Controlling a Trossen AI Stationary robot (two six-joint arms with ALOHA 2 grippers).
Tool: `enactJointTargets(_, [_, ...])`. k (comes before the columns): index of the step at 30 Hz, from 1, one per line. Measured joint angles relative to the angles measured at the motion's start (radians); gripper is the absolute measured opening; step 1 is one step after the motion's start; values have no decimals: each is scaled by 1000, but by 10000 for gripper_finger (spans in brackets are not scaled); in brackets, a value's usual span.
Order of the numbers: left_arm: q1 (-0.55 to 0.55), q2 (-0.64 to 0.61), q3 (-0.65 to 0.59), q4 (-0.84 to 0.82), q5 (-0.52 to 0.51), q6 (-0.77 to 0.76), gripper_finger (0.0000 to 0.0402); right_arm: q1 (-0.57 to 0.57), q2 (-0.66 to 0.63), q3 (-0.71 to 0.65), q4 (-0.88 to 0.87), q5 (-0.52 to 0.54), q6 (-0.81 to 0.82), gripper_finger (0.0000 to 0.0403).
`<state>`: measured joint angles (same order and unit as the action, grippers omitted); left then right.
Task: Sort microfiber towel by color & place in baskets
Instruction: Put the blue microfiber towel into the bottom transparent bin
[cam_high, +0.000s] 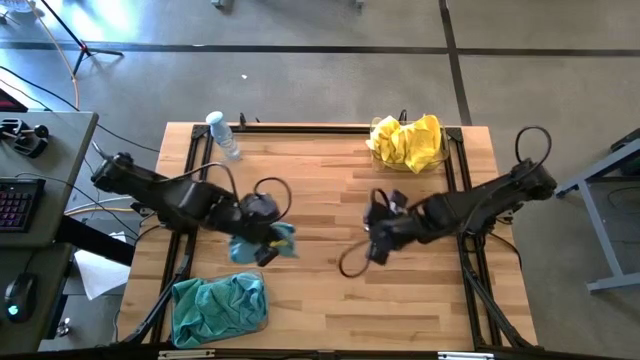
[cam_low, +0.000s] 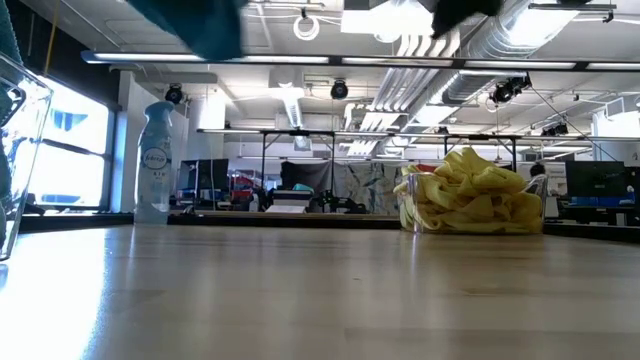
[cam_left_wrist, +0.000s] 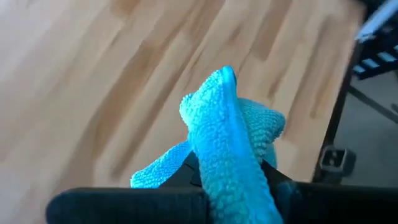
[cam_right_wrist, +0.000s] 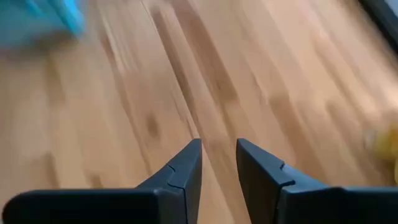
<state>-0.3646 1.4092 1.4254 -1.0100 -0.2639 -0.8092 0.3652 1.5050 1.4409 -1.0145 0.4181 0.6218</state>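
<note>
Yellow towels: all we see sit piled in the far basket
Blue towels: heaped in the near basket
Left gripper: clamped on one last blue towel, lifted off the table (just beyond the near basket)
Right gripper: slightly parted, empty, over mid-table
Left to do: we judge only this drop remains

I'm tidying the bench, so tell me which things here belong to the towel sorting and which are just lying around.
Job: teal towel in left claw; teal basket; yellow basket; empty right claw.
Lying about: spray bottle.
</note>
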Motion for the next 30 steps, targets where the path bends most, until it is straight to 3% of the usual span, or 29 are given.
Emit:
enactJointTargets(4, [-97, 0, 86, -215, -9, -313, 7, 75, -62, -194, 22, 11, 171, 83])
enactJointTargets(10, [-273, 0, 111, -279, 75, -719, 6, 206, -159, -447, 184, 8, 397, 78])
enactJointTargets(20, [-609, 25, 63, -389, 23, -1427, 7, 309, -214, -615, 343, 12, 548, 78])
enactJointTargets(24, [-674, 78, 24, -350, 74, -1467, 23, 310, -214, -621, 374, 18, 544, 78])
enactJointTargets(30, [-714, 212, 9, -384, 248, -1468, 30, 309, -214, -621, 417, 59, 530, 78])
